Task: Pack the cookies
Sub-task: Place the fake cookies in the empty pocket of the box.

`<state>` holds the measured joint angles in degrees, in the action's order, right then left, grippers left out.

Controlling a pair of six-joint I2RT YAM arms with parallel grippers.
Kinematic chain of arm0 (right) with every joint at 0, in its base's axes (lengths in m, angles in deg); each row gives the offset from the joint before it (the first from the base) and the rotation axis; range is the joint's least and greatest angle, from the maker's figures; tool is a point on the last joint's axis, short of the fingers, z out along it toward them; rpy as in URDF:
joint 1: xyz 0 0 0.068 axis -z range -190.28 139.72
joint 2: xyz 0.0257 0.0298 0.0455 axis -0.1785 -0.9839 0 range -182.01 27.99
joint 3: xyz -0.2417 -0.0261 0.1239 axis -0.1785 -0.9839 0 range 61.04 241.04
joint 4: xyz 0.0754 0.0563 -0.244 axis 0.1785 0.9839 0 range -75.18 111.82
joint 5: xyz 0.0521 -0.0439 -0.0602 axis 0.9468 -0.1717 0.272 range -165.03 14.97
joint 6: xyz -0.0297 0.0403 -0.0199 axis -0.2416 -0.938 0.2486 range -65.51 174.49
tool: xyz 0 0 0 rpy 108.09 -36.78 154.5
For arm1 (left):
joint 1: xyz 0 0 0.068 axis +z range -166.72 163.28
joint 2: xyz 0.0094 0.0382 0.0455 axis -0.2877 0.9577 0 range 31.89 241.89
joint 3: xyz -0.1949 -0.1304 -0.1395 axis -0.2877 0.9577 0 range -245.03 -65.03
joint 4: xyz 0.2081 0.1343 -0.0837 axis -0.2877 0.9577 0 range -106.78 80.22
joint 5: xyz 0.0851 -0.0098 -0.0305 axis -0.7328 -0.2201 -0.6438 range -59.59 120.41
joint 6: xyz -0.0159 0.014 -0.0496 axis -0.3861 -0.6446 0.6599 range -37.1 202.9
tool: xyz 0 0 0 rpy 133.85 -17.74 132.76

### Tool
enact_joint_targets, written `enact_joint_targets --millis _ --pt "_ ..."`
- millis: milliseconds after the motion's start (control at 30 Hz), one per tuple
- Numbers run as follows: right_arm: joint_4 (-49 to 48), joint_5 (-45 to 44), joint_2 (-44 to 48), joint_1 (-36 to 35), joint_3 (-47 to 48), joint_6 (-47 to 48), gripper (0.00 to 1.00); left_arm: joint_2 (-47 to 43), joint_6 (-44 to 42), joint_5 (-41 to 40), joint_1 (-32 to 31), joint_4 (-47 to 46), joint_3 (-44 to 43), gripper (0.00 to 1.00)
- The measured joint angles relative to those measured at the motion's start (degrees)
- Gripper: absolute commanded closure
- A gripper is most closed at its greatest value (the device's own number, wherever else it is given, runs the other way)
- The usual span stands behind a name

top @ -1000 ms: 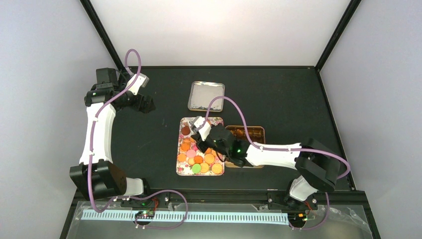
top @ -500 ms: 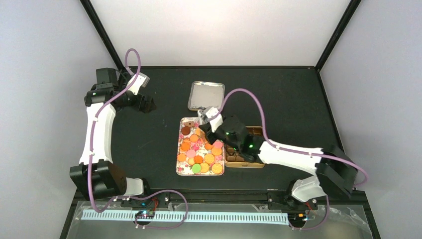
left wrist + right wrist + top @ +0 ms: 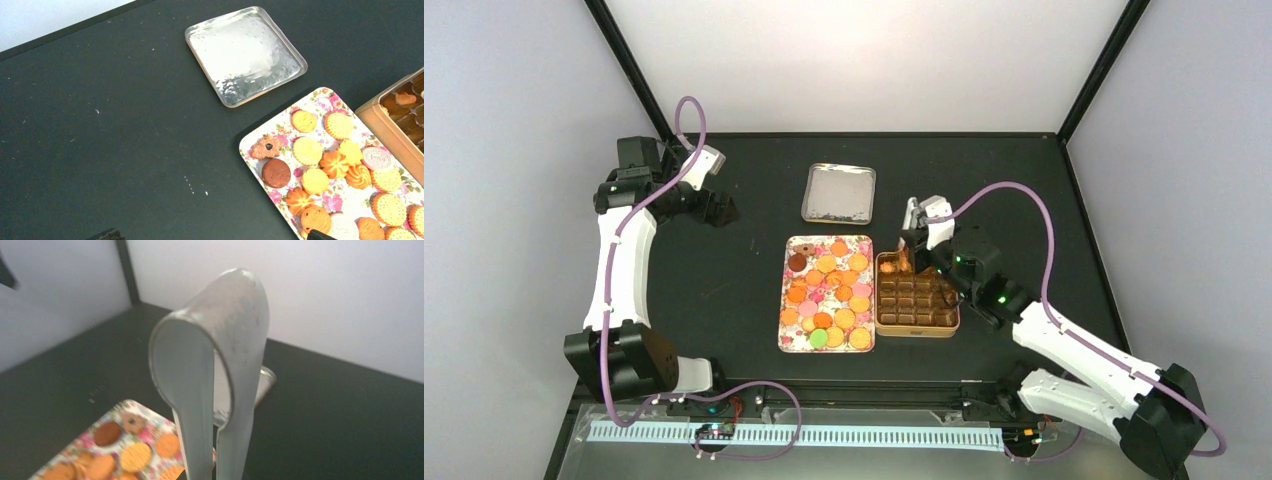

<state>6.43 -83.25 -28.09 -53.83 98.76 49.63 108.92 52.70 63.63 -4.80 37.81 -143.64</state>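
The cookies (image 3: 828, 290) lie on a floral tray (image 3: 782, 300): mostly round orange ones, plus pink, green and dark brown. The left wrist view shows the same cookies (image 3: 320, 165). A brown tin (image 3: 916, 331) with small compartments sits right of the tray, with orange cookies (image 3: 903, 264) in its far-left corner. My right gripper (image 3: 913, 243) hangs over that corner, shut on metal tongs (image 3: 235, 340). The tongs' tips point down into the tin with an orange cookie between them. My left gripper (image 3: 214, 236) is open over bare table, far left of the tray (image 3: 250, 145).
A silver tin lid (image 3: 838, 192) lies upside down behind the tray, also seen as the lid (image 3: 245, 52) in the left wrist view. The black table ends at a raised frame with white walls around it. The left arm (image 3: 624, 260) stands along the left side.
My right arm has swung with the tongs from over the floral tray to the right, ending over the brown tin's far-left corner. The left arm has not moved.
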Motion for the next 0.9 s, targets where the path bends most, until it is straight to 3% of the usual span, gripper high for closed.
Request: enact_joint_targets --millis 167,567,900 --pt "5.27 -2.49 1.29 3.67 -2.78 0.07 0.99 0.02 0.02 0.31 0.00 -0.02 0.02 0.02" --pt "5.40 -3.52 1.66 8.72 -2.89 0.42 0.97 0.22 0.02 0.33 0.00 -0.02 0.02 0.02" --pt "5.40 -1.92 1.51 9.57 -2.89 2.38 0.71 0.39 0.02 0.48 0.00 -0.02 0.02 0.02"
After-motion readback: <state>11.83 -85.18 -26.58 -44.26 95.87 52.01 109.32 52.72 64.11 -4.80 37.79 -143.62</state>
